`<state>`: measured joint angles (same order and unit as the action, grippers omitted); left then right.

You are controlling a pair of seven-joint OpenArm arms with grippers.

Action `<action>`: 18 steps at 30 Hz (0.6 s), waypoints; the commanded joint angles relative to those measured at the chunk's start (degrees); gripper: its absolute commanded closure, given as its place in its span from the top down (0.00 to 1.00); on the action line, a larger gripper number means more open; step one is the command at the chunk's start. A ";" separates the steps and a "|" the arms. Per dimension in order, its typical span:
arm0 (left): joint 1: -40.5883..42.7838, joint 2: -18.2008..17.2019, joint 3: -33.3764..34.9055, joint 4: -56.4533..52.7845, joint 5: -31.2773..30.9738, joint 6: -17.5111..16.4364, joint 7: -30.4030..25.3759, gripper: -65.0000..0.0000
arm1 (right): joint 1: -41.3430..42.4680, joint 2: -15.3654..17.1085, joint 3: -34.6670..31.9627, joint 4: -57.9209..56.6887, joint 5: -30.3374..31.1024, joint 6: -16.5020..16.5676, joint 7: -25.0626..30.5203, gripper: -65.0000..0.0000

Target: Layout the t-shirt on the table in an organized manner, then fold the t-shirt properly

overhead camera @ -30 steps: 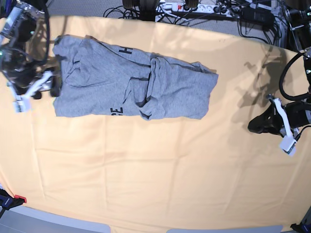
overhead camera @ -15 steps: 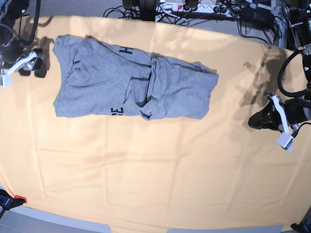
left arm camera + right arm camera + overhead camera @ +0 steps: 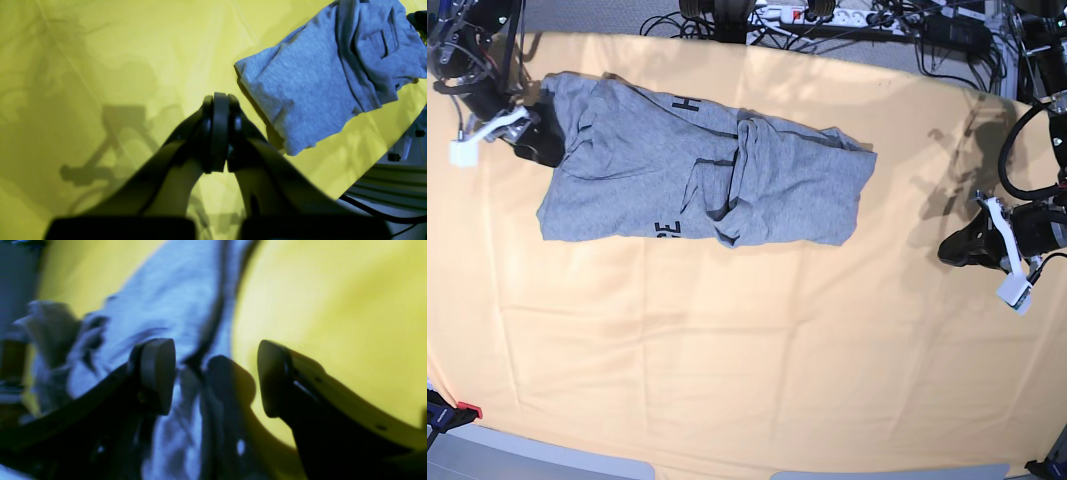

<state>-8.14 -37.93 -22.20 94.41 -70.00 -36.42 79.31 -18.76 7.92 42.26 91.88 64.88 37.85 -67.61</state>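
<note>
Right tool [image 3: 527, 143] spread wide at the t-shirt's [image 3: 697, 170] nine o'clock edge to grab it; left tool [image 3: 957, 250] clenched empty over the desk [image 3: 747, 350]

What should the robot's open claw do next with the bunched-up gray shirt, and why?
Probably lower the right gripper a little and close it on the t-shirt edge. Its jaws stand open right at the shirt's end, holding nothing, and the shirt lies crumpled and folded over on the table. The left gripper sits shut, well away from the fabric.
</note>
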 commanded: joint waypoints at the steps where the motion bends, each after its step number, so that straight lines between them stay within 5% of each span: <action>1: -1.07 -1.11 -0.50 0.72 -0.76 0.22 -1.33 0.00 | -0.28 0.35 -1.14 -0.17 -1.18 0.44 -3.34 0.63; 12: -1.07 -1.11 -0.50 0.70 -0.74 0.22 -1.31 0.00 | 0.96 0.37 -11.47 0.02 2.21 2.15 -6.64 0.60; 18: -1.07 -1.11 -0.50 0.70 -0.72 0.22 -1.33 0.00 | 5.38 0.98 -11.08 0.09 2.32 2.15 -7.87 0.00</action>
<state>-8.14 -37.95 -22.20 94.41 -69.97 -36.40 79.31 -13.85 8.27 31.03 91.46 67.07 40.07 -75.31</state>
